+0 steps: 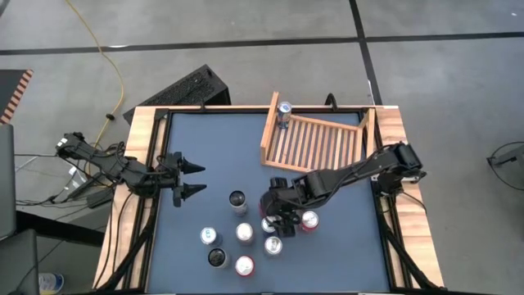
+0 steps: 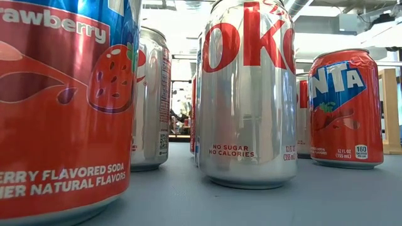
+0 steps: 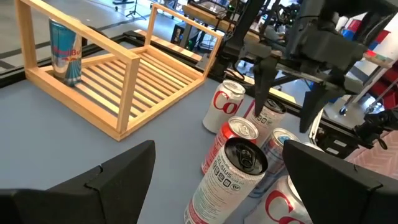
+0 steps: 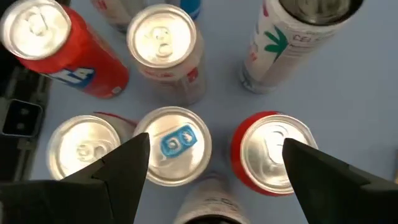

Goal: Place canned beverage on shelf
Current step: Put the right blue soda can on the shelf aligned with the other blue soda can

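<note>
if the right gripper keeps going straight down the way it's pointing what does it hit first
Most likely the silver can with the blue tab, standing upright directly between the open fingers of the right gripper, though the neighbouring red-rimmed can sits close to one finger.

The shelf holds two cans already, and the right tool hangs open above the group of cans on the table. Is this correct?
Not quite. In the high view the shelf holds only one can, standing in a corner of it; the left wrist view shows the same. The rest is right: the right tool hangs open above the group of cans on the table.
</note>
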### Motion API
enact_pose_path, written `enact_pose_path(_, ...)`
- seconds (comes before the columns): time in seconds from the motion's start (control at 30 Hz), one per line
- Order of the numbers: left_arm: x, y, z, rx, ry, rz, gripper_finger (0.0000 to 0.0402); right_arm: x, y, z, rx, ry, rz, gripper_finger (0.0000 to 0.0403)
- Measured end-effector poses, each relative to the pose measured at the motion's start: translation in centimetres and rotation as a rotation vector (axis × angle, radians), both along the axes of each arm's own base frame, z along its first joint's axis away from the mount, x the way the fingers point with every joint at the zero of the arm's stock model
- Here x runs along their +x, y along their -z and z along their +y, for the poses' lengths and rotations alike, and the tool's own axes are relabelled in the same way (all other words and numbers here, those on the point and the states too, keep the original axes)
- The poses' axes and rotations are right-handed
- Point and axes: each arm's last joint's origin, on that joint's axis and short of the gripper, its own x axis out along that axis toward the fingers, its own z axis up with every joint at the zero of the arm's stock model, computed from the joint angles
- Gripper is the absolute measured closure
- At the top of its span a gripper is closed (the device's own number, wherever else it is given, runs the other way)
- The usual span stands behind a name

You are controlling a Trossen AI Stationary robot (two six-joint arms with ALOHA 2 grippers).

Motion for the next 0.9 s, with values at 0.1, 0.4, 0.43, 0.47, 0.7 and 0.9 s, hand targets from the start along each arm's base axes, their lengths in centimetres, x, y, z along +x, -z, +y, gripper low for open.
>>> enact_pose_path(0.1, 0.0, 0.0, 0.0, 0.0, 0.0, 0.0, 0.006, -0.2, -0.1, 0.8, 0.005, -0.017, -0.008, 0.0058)
enact_pose_path(0.4, 0.0, 0.0, 0.0, 0.0, 0.004, 0.001, 0.006, 0.7, 0.9, 2.0, 0.007, -0.046, -0.045, 0.0058)
enact_pose_path(0.43, 0.0, 0.0, 0.0, 0.001, 0.006, 0.004, 0.006, 0.7, 1.0, 2.0, 0.006, -0.045, -0.041, 0.0058)
enact_pose_path(0.47, 0.0, 0.1, 0.0, 0.006, 0.007, 0.007, 0.006, 0.8, 1.1, 2.1, 0.007, -0.045, -0.044, 0.0058)
enact_pose_path(0.7, 0.0, 0.1, 0.0, 0.011, 0.018, 0.013, 0.006, 0.9, 1.4, 2.2, 0.022, -0.018, -0.034, 0.0058)
enact_pose_path(0.9, 0.0, 0.2, 0.0, 0.011, 0.019, 0.015, 0.006, 0.8, 1.5, 2.4, 0.03, 0.001, -0.032, 0.0058)
